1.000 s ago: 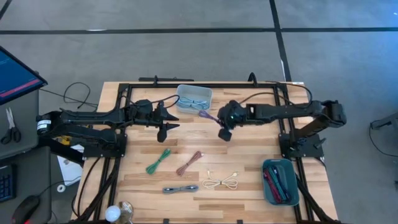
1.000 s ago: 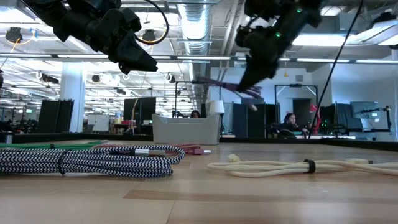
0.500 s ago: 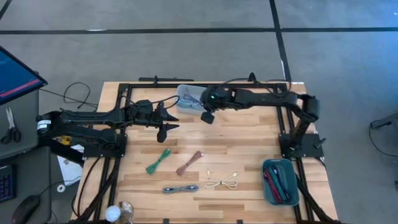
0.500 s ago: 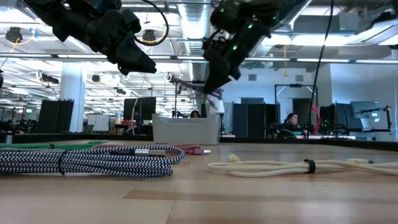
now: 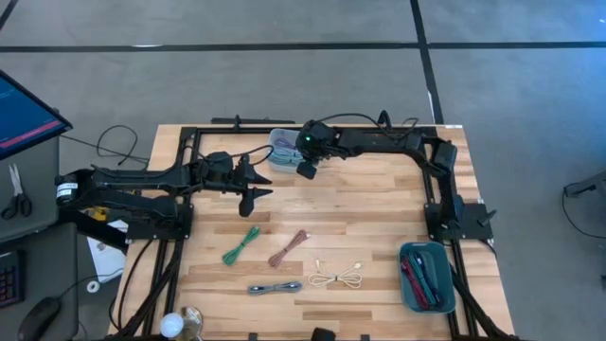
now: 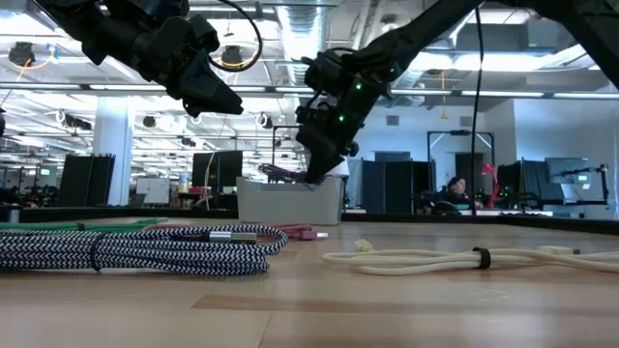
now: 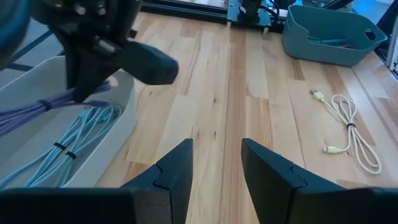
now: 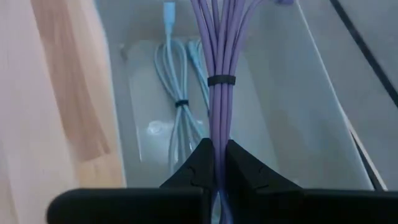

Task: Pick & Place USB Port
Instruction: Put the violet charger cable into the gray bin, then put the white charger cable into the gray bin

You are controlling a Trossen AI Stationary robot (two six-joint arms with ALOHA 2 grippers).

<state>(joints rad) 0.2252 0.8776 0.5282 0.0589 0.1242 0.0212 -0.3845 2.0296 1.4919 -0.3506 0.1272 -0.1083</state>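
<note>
Purple cable bundle (image 8: 216,74) stays pinched in my right tool (image 8: 214,163) over the pale bin (image 5: 284,140), poised to drop beside the light-blue cable (image 8: 180,106), while my left tool (image 5: 254,184) waits parted above the table (image 5: 379,237).

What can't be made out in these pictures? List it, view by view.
- High view: the purple cable is partly hidden under the right pincer at the light bin.
- Low view: the bin's wall hides its contents.
- Right wrist view: the cable's ends are cut off by the picture's edge.
- Left wrist view: the teal bin is too far off to tell its contents; the left pincer holds nothing.
</note>
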